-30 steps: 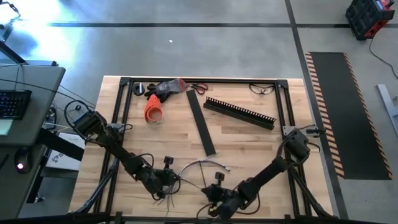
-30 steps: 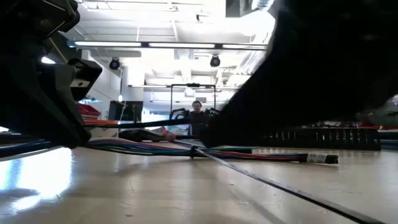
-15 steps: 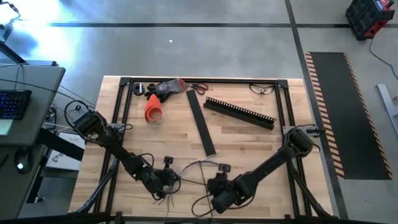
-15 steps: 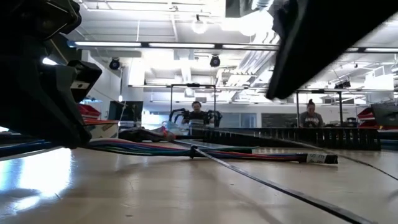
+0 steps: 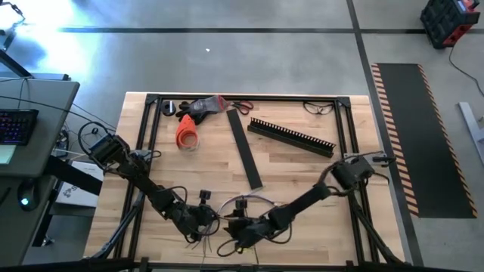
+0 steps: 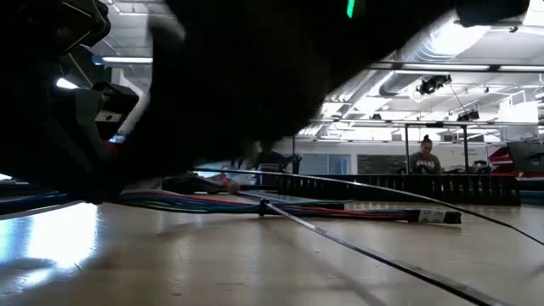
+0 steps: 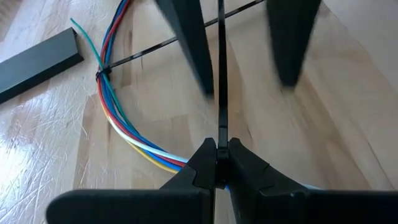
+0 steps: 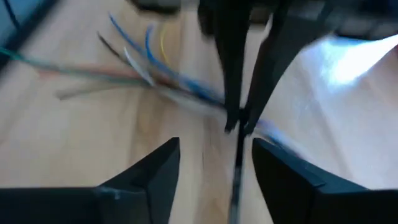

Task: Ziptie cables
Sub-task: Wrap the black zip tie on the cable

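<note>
The cables (image 7: 124,134) curve past a flat black strip (image 7: 37,62); left pincer (image 7: 217,163) pinches a zip tie (image 7: 219,74), right pincer (image 8: 214,163) spread.

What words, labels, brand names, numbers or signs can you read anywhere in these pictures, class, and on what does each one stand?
None can be read.
White label near one end of the cables, low view: it bears dark marks, too small and blurred to read.
Keyboard at the desk beside the table, high view: its keys are too small to read.
Black slotted channel and flat black strip: no text shows.
</note>
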